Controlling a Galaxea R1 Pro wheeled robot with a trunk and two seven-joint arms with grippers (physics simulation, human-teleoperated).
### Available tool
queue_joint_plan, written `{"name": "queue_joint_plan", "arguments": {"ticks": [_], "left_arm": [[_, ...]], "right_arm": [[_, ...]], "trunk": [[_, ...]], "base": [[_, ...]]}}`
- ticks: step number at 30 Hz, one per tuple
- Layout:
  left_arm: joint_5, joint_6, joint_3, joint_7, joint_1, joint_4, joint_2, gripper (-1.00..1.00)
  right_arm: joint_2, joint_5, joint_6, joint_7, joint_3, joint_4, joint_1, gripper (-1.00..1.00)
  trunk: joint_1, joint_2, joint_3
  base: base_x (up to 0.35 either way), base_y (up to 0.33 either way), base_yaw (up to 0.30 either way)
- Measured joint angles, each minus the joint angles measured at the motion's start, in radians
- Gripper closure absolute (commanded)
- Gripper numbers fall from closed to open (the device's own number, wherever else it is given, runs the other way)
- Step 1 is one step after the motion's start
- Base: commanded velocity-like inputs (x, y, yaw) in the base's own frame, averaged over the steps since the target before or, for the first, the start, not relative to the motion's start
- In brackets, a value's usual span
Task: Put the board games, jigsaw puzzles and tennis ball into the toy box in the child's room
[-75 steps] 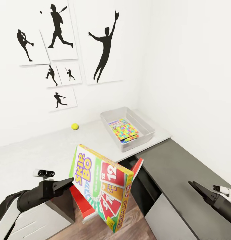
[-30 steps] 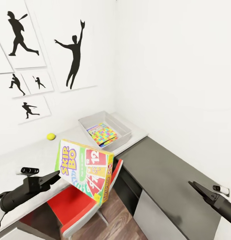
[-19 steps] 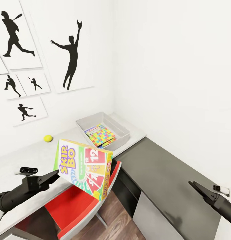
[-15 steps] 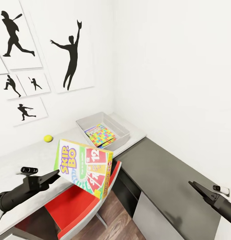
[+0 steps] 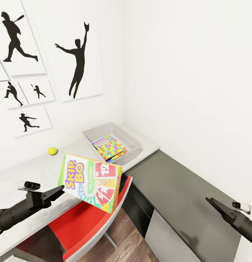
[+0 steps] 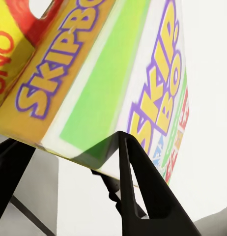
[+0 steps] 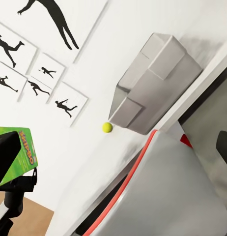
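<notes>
My left gripper [image 5: 62, 188] is shut on the edge of a yellow-red-green Skip-Bo board game [image 5: 91, 182], holding it tilted in the air above the red chair, in front of the table [image 5: 27, 174]. In the left wrist view the black fingers [image 6: 143, 196] pinch the box's green edge [image 6: 99, 88]. The grey toy box [image 5: 135, 143] stands at the table's far corner with the jigsaw puzzles [image 5: 109, 146] lying inside. The tennis ball [image 5: 52, 151] rests on the table near the wall. My right gripper [image 5: 209, 201] hangs open and empty over the dark counter.
A red and grey chair [image 5: 82, 225] is tucked under the table, right below the held box. The lower dark-grey counter [image 5: 176, 189] runs along the right wall. Silhouette pictures [image 5: 78, 54] hang on the wall behind the table. The right wrist view shows the toy box [image 7: 153, 83] and ball [image 7: 107, 127].
The camera swung right early on, then settled. In the last half second the held Skip-Bo box and my left gripper barely moved. The right arm stayed still.
</notes>
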Motion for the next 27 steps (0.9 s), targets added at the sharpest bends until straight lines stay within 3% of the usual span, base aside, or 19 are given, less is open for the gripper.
{"name": "queue_joint_plan", "arguments": {"ticks": [10, 16, 27], "left_arm": [[0.001, 0.0, 0.008, 0.001, 0.001, 0.003, 0.0, 1.0], [0.002, 0.0, 0.061, 0.001, 0.001, 0.02, -0.002, 1.0], [0.003, 0.002, 0.07, 0.002, 0.002, 0.029, -0.002, 1.0]], "right_arm": [[0.0, -0.001, 0.0, 0.0, -0.001, 0.004, 0.0, -1.0], [0.0, -0.002, -0.001, 0.0, -0.001, 0.007, 0.0, -1.0], [0.0, 0.0, -0.001, -0.001, 0.0, 0.006, 0.0, -1.0]], "trunk": [[0.0, 0.0, 0.004], [0.0, 0.0, 0.011], [0.0, 0.0, 0.012]], "base": [[0.001, 0.0, -0.091], [0.071, 0.025, -0.154], [0.007, 0.016, -0.014]]}}
